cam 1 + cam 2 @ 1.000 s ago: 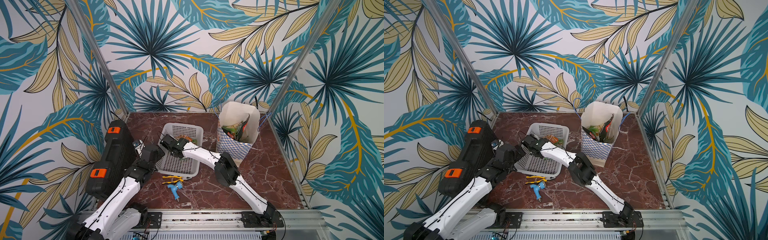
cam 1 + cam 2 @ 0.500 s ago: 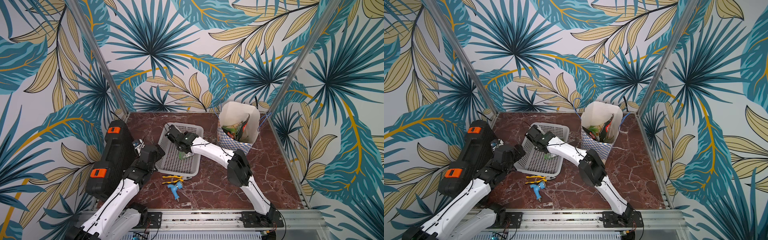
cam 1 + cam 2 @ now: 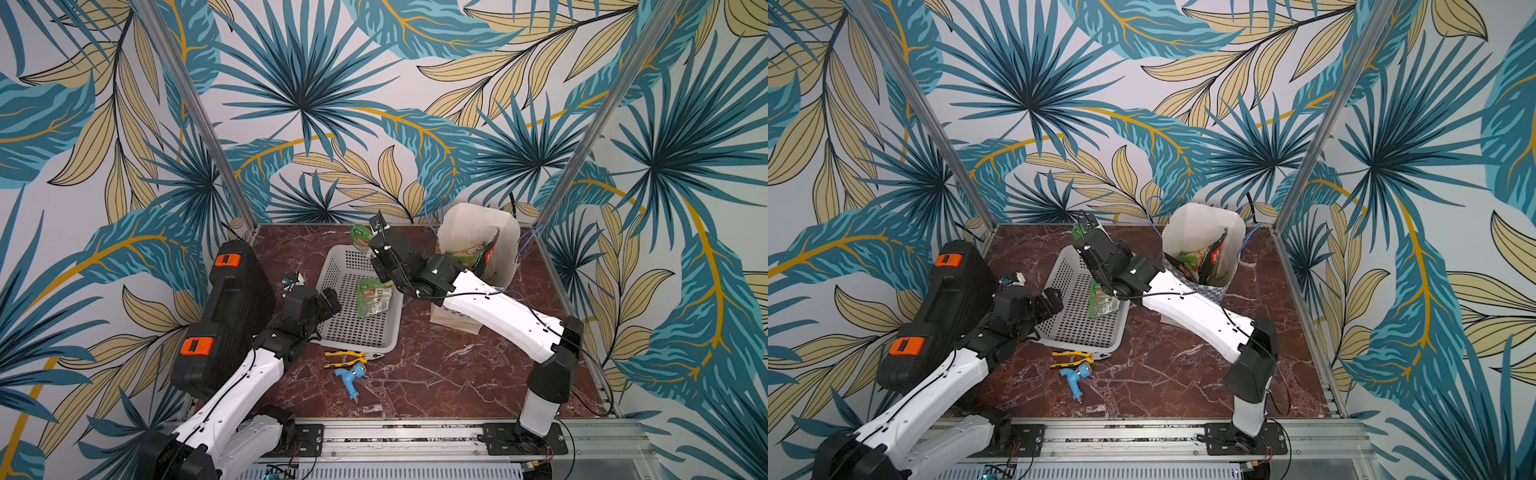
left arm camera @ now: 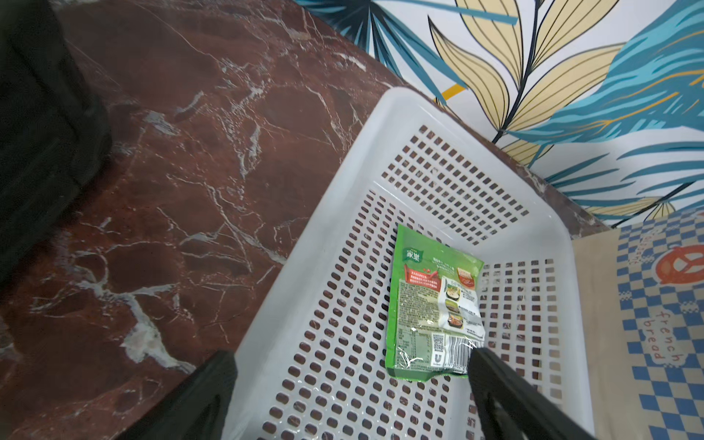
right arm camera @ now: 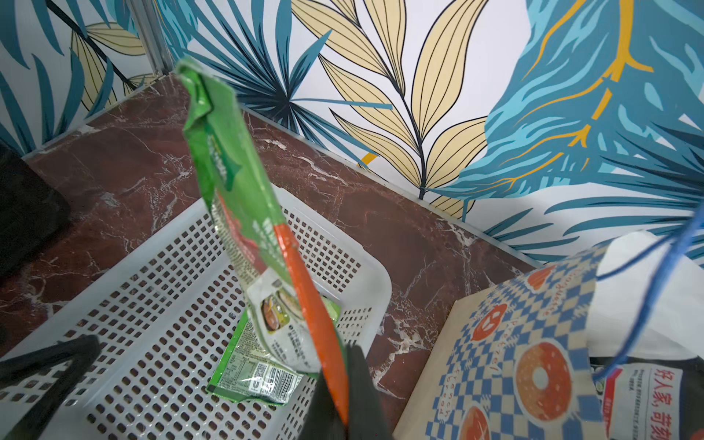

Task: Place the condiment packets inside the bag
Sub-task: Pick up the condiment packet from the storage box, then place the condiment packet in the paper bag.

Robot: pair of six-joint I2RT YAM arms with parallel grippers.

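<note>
**Right pincer holds 1 packet above the basket; 1 packet lies in the basket**

The right pincer [image 5: 339,386] is clamped tight on the orange-edged end of a flat, glossy green plastic condiment packet [image 5: 236,183]. The packet sticks out from the jaws, creased at its free end and touching nothing else. In both top views it sits above the far rim of the white perforated plastic basket [image 3: 351,328], not over the bag's mouth.

A 2nd packet [image 4: 430,304], light green with food photos and a barcode, lies flat on the basket floor.

The tall cream-white paper bag [image 3: 478,228], with a blue-and-white checkered band and thin blue cord handles, stands upright just beside the basket on the robot's right. Whether the 2 touch cannot be told. Its mouth is open, and several stowed packets [image 3: 1204,259], dark and green, stand inside.

The left pincer [image 4: 350,358] has its jaws wide and holds nothing. It straddles the basket's left rim, 1 finger outside and 1 above the floor by the 2nd packet's barcode end. Contact there cannot be told.

Also on the red-brown marble surface [image 3: 436,374]:
- a black hard case [image 3: 232,316] with 2 orange latches
- yellow-handled pliers [image 3: 345,358]
- a blue tap-shaped fitting [image 3: 349,376]
</note>
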